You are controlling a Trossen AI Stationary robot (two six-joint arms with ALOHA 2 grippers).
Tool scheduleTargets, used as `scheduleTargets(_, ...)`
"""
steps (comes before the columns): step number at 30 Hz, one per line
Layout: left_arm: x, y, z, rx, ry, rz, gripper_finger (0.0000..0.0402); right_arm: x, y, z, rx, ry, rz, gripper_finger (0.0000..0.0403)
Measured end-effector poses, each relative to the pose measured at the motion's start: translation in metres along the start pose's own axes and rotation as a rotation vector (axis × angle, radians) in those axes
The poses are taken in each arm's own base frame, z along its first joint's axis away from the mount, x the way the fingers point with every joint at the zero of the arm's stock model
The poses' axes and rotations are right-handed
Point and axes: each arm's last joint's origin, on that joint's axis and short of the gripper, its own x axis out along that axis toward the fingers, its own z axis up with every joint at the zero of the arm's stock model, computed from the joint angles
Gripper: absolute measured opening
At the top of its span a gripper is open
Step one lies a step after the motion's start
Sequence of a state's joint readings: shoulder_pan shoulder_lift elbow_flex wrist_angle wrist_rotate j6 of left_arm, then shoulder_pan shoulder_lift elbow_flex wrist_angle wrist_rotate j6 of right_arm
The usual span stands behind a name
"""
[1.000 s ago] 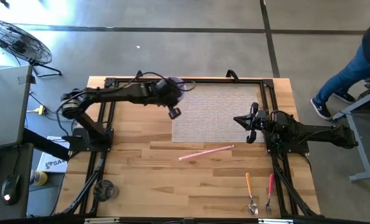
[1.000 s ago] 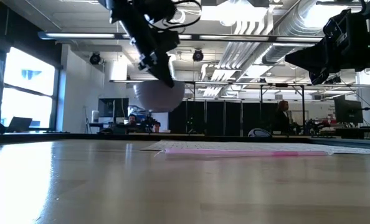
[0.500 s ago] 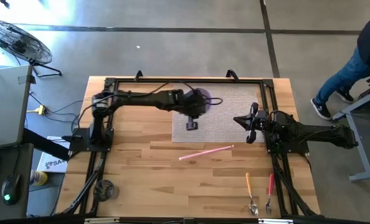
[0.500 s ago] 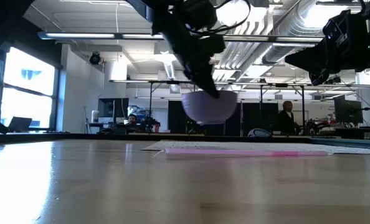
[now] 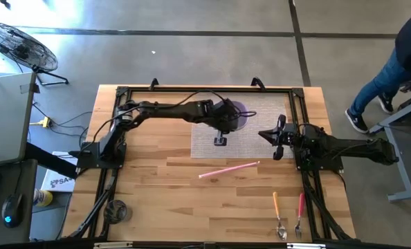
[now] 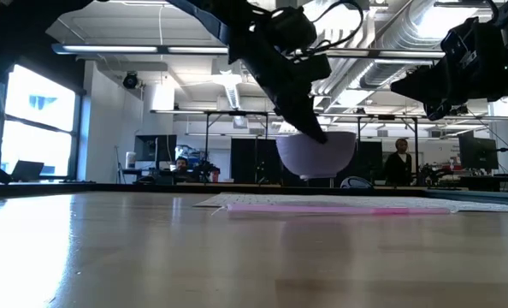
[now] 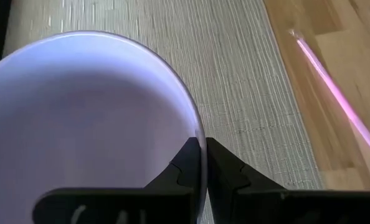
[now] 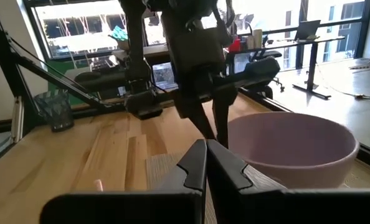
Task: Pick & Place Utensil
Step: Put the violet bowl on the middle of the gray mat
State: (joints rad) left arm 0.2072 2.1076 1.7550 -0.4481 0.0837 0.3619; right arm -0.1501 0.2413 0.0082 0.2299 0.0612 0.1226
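My left gripper (image 5: pixel 227 122) holds a pale lilac bowl (image 5: pixel 239 113) over the grey woven mat (image 5: pixel 254 142); in the low view the bowl (image 6: pixel 316 156) hangs a little above the mat (image 6: pixel 339 201). My right gripper (image 5: pixel 277 136) waits shut at the mat's right edge, touching nothing. A long pink stick (image 5: pixel 228 169) lies flat on the wood just near of the mat. An orange-handled spoon (image 5: pixel 277 211) and a pink-handled fork (image 5: pixel 299 211) lie near the table's near right corner. My left gripper pinches the bowl's rim (image 7: pixel 199 138), one finger (image 7: pixel 185 167) inside the bowl and one outside. The fingers come from above, slanting down. The bowl is lifted clear of the mat and sits about upright, opening up.
Black frame rails (image 5: pixel 122 131) run along the table's left, far and right sides. A dark see-through cup (image 5: pixel 115 209) sits at the near left corner. A person (image 5: pixel 399 62) stands off the table's far right. Bare wood lies between the stick and the near edge.
My left arm has swung toward the table's right, carrying the bowl from beyond the mat's far left corner to over the mat's middle, and has come down somewhat. Its hold on the rim stays the same.
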Motion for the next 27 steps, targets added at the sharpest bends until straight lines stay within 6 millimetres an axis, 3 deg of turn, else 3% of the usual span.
scheduleTargets(6,0.014,0.008,0.004,-0.045,-0.108,0.04,0.0007,0.0,0.0,-0.001,-0.001,0.006,0.0,0.0002)
scheduleTargets(16,0.021,0.03,0.003,-0.181,-0.067,0.024,0.0007,0.001,0.0,-0.002,-0.001,0.022,-0.002,0.0004)
scheduleTargets(27,0.048,0.024,-0.01,-0.144,-0.026,0.001,0.0007,0.002,0.0,-0.003,-0.002,0.034,-0.004,0.0005)
